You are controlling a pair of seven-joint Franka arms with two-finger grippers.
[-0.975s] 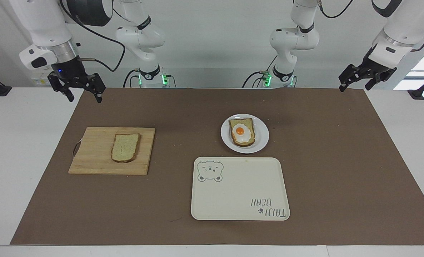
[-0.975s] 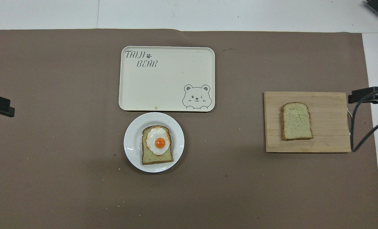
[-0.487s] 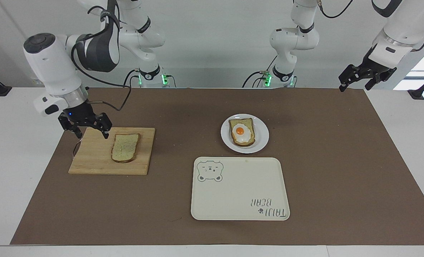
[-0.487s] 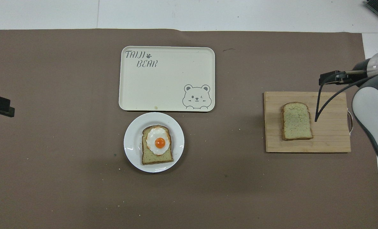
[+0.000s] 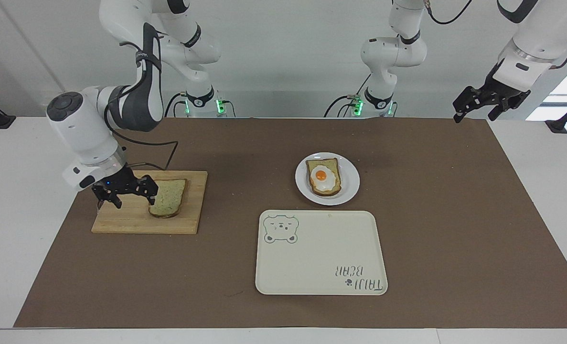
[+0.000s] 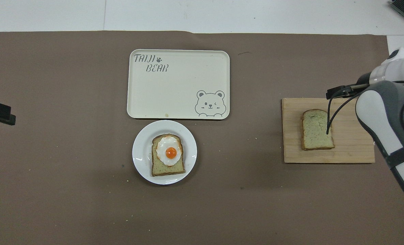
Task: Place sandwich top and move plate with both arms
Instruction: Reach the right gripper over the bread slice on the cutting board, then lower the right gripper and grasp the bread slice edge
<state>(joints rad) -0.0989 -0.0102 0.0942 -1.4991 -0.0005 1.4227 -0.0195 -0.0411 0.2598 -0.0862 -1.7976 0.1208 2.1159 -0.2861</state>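
facing view showed the right gripper (image 5: pixel 131 194) coming down but still well above the cutting board (image 5: pixel 121 224), its fingers spread apart and holding nothing. the sandwich top (image 5: pixel 169 199) lay flat on that board below the gripper, off to the side toward the middle of the table; the fingertips were still well above the bread. overhead view hid most of that gripper under the right arm's own bulk, so only the bread (image 6: pixel 317 130) and board (image 6: pixel 327 154) were clear there. well away from this gripper, toward the left arm's end, sat the plate (image 5: pixel 350 188) carrying a slice with a fried egg (image 5: pixel 322 176) on it, and the tray (image 5: pixel 319 267) lay right next to the plate, farther from the robots. the left gripper (image 5: pixel 481 106) waited in the air over the mat's corner at its own end, fingers apart and empty. by my judgement the task had barely begun: the bread was not yet gripped, nothing covered the egg, and the plate was not yet on the tray. gripping, carrying, laying the slice down and the two-armed move of the plate all remained.
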